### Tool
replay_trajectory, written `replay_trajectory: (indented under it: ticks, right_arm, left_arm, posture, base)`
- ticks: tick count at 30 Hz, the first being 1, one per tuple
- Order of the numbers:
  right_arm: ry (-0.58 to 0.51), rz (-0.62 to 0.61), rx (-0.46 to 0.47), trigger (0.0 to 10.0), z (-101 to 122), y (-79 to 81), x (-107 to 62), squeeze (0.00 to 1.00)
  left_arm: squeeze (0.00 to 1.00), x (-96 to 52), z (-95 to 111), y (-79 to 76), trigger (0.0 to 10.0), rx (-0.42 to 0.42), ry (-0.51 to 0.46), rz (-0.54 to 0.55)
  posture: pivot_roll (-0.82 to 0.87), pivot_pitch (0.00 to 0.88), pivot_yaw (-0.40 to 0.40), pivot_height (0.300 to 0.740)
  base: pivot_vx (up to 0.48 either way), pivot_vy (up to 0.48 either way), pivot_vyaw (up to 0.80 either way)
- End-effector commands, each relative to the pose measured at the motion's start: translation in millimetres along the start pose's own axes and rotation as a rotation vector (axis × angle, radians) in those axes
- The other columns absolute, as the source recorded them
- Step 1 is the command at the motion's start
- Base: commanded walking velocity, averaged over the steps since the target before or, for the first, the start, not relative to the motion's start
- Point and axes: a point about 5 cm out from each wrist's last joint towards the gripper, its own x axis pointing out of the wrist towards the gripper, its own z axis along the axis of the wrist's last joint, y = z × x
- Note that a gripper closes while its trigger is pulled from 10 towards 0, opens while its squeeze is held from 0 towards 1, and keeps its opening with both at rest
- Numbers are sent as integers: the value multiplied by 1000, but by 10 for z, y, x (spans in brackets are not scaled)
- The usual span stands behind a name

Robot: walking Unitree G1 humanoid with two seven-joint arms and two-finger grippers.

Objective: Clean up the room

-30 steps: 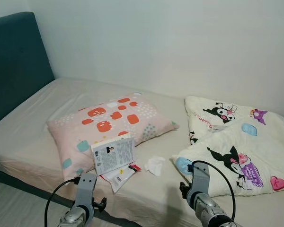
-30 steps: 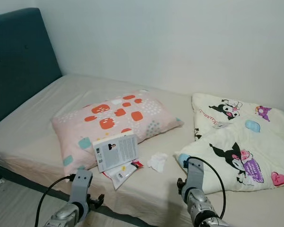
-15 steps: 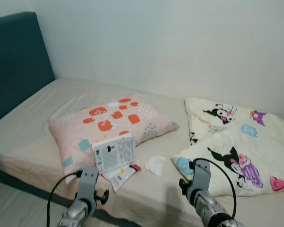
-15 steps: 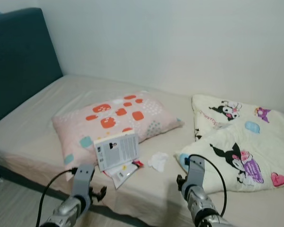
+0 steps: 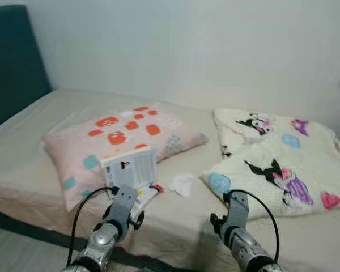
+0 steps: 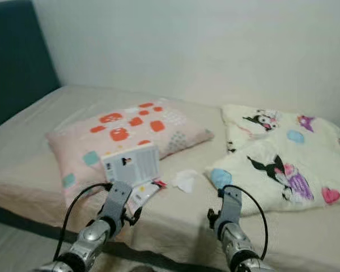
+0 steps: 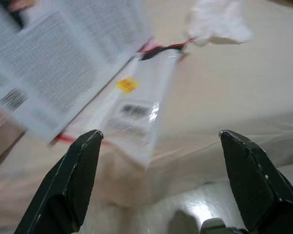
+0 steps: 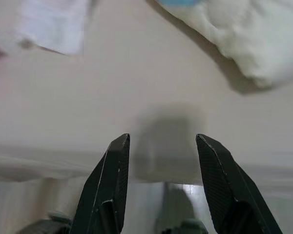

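Clutter on the bed (image 5: 28, 141) comes to three loose things, all gathered at the near corner of one pink pillow (image 5: 110, 144): one book (image 5: 130, 168), one plastic packet (image 7: 136, 109), one crumpled tissue (image 5: 182, 183). To the pillow's left stands a dark teal headboard (image 5: 14, 62), cut off by the picture's edge. The pillow, patterned with orange and teal blotches, lies with its long axis running from the near left of the bed toward the far right.

Against the pillow's near edge leans the book, propped up with a printed cover facing the robot; its print is too blurred to read. Under the book's lower edge lies the packet, white with a barcode, a yellow mark and a red end, its long axis pointing from the bed's front edge toward the tissue. Its upper part is hidden under the book. The left hand (image 7: 161, 180) hovers above the bed's front edge just before the packet, its two black fingers (image 7: 73, 180) spread wide apart and holding nothing.

Right of the pillow and just beside the packet's red end sits the tissue. Farther right lies one cream quilt (image 5: 277, 164) with cartoon prints, bunched and folded. The right hand (image 8: 161, 190) hangs over bare sheet between tissue and quilt, fingers apart and empty.
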Motion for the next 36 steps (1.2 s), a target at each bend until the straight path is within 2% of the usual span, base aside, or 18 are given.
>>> replay_trajectory:
  ticks: [1, 7, 9, 11, 12, 15, 16, 18, 19, 20, 22, 24, 25, 28, 29, 33, 35, 36]
  right_arm:
    - [-17, -10, 20, 10000, -1, -22, -6, 0]
    - [-36, -5, 28, 10000, -9, -15, -13, 0]
    - [-44, -2, 38, 10000, -14, -9, -16, 0]
    - [-50, 5, 46, 10000, -13, 6, -15, 0]
    - [-50, 5, 46, 10000, -13, 6, -15, 0]
    - [-70, 28, 57, 10000, 13, 58, -10, 0]
    - [-70, 28, 57, 10000, 13, 58, -10, 0]
    - [-89, 52, 58, 10000, 42, 110, -5, 0]
    - [-89, 52, 58, 10000, 42, 110, -5, 0]
    - [-101, 64, 56, 10000, 57, 141, -3, 0]
    - [-103, 66, 56, 10000, 59, 147, -3, 0]
    - [-119, 77, 60, 10000, 82, 169, -2, 0]
    - [-119, 77, 60, 10000, 82, 169, -2, 0]
    - [-152, 103, 67, 10000, 144, 201, 1, 0]
    - [-152, 103, 67, 10000, 144, 201, 1, 0]
    - [-198, 154, 77, 10000, 238, 255, 1, 0]
    - [-198, 154, 77, 10000, 238, 255, 1, 0]
    - [-254, 216, 80, 10000, 353, 340, -4, 0]
  left_arm:
    - [0, 41, 110, -91, 10000, 61, -50, -14]
    - [0, 79, 300, -171, 10000, 138, -160, -8]
    - [0, 100, 398, -200, 10000, 210, -209, 9]
    - [0, 112, 434, -187, 10000, 263, -218, 39]
    - [0, 112, 434, -187, 10000, 263, -218, 39]
    - [0, 127, 434, -133, 10000, 376, -199, 108]
    - [0, 127, 434, -133, 10000, 376, -199, 108]
    - [0, 142, 451, -31, 10000, 455, -179, 190]
    - [0, 142, 451, -31, 10000, 455, -179, 190]
    - [0, 148, 463, 68, 10000, 504, -160, 249]
    - [0, 148, 463, 94, 10000, 513, -155, 261]
    - [0, 134, 405, 224, 10000, 556, -97, 299]
    - [0, 134, 405, 224, 10000, 556, -97, 299]
    - [0, 77, 300, 444, 10000, 605, -18, 373]
    - [0, 77, 300, 444, 10000, 605, -18, 373]
    - [0, 9, 183, 608, 10000, 621, 61, 424]
    - [0, 9, 183, 608, 10000, 621, 61, 424]
    - [0, -49, 92, 705, 10000, 609, 116, 462]
  posture:
    - [129, 0, -65, 570]
    - [125, 0, -53, 556]
    - [123, 0, -49, 556]
    - [119, 9, -46, 556]
    - [119, 9, -46, 556]
    - [113, 30, -38, 556]
    - [113, 30, -38, 556]
    - [99, 53, -26, 556]
    - [99, 53, -26, 556]
    - [96, 63, -24, 556]
    - [96, 63, -24, 556]
    - [87, 77, -22, 556]
    - [87, 77, -22, 556]
    - [75, 94, -23, 556]
    - [75, 94, -23, 556]
    - [61, 120, -27, 556]
    - [61, 120, -27, 556]
    - [43, 136, -28, 556]
  base:
    - [0, 0, 0]
    - [0, 0, 0]
    - [0, 0, 0]
    - [0, 0, 0]
    - [0, 0, 0]
    - [0, 0, 0]
    - [0, 0, 0]
    - [0, 0, 0]
    - [0, 0, 0]
    - [0, 0, 0]
    - [0, 0, 0]
    - [0, 0, 0]
    - [0, 0, 0]
    - [0, 0, 0]
    - [0, 0, 0]
    - [0, 0, 0]
    - [0, 0, 0]
    - [0, 0, 0]
